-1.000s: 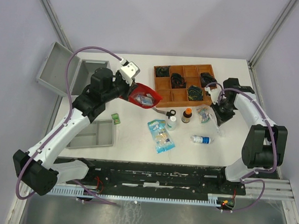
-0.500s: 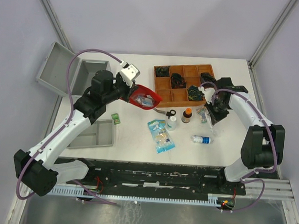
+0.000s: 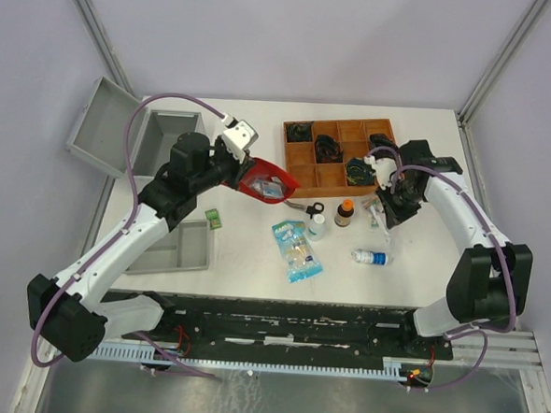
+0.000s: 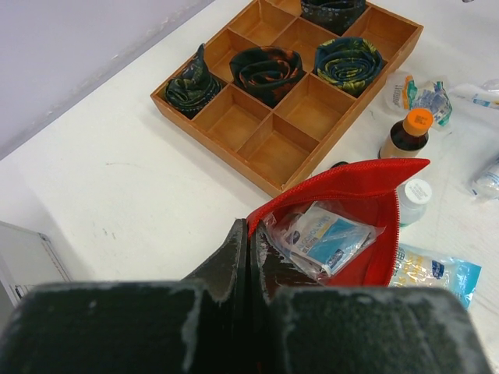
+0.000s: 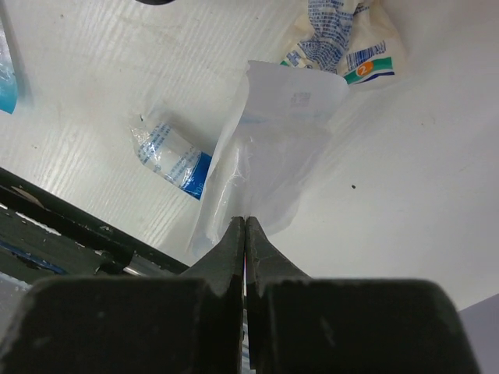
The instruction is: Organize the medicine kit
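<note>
The medicine kit (image 3: 168, 130), a grey metal case, stands open at the table's far left with its lid (image 3: 107, 126) leaning back. My left gripper (image 3: 243, 178) (image 4: 251, 232) is shut on the rim of a red pouch (image 3: 266, 182) (image 4: 366, 183), held open above the table, with wipe packets (image 4: 323, 238) inside it. To the right, my right gripper (image 3: 389, 213) (image 5: 245, 221) is shut on the edge of a clear plastic packet (image 5: 273, 148), which hangs over the table.
A wooden compartment tray (image 3: 339, 164) holds rolled dark items at the back. A grey insert tray (image 3: 175, 247) lies front left. Loose on the table lie a brown bottle (image 3: 345, 213), a white bottle (image 3: 315, 226), a blue packet (image 3: 296, 250), a wrapped roll (image 3: 372, 258) and a bandage pack (image 5: 343, 39).
My right gripper has moved left and toward the wooden tray, carrying the clear packet. The left arm and the red pouch have hardly shifted.
</note>
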`<move>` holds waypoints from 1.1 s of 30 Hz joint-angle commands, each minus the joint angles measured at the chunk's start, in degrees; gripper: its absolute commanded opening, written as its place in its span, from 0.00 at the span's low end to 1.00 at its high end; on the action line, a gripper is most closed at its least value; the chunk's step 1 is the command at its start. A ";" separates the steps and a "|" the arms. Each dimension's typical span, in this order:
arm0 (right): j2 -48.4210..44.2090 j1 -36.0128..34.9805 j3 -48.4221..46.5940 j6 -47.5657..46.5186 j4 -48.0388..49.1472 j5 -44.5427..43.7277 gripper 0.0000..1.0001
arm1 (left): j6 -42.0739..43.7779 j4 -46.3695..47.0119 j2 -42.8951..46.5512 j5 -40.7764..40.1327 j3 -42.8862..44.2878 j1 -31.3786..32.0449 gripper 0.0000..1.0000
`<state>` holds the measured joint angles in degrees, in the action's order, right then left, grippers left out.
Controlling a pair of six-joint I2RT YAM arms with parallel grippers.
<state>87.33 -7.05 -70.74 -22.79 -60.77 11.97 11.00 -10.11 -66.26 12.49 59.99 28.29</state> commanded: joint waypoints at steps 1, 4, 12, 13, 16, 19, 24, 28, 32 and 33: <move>-2.18 -2.50 -1.23 -0.16 -0.15 -1.49 0.01 | -1.98 4.26 1.81 -0.11 0.27 -0.31 0.03; -2.50 -5.73 0.50 -0.15 1.36 -3.08 0.01 | -1.73 4.45 2.29 -0.88 0.11 -0.33 0.03; -9.71 -14.35 2.27 -1.14 3.88 0.14 0.01 | -2.10 4.86 2.50 -5.51 0.19 -1.12 0.03; -10.62 -15.37 1.95 -1.20 3.50 0.74 0.01 | -2.12 4.99 2.41 -5.85 0.26 -1.32 0.03; -11.89 -18.49 1.14 -1.66 1.46 3.69 0.01 | -1.33 6.18 1.66 -7.50 0.74 -1.66 0.03; -12.66 -21.98 2.41 -3.38 0.81 6.61 0.01 | 0.03 6.61 0.39 -8.63 2.52 -1.81 0.03; -13.27 -27.41 9.06 -6.89 6.05 3.74 0.01 | 0.18 5.91 -0.50 -8.78 6.24 -1.83 0.03; -11.82 -29.23 13.10 -6.53 11.67 1.35 0.08 | -0.82 5.68 -0.53 -8.02 7.28 -1.75 0.03; -11.85 -29.60 12.66 -6.20 11.40 1.20 0.32 | -0.73 5.45 -0.38 -7.75 7.36 -1.77 0.03; -12.68 -29.60 12.65 -6.11 11.63 0.64 0.44 | -0.61 5.40 -0.32 -7.70 7.27 -1.80 0.03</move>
<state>76.36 -36.34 -57.10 -28.47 -53.19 14.09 11.05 -7.79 -67.35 4.60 64.86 26.70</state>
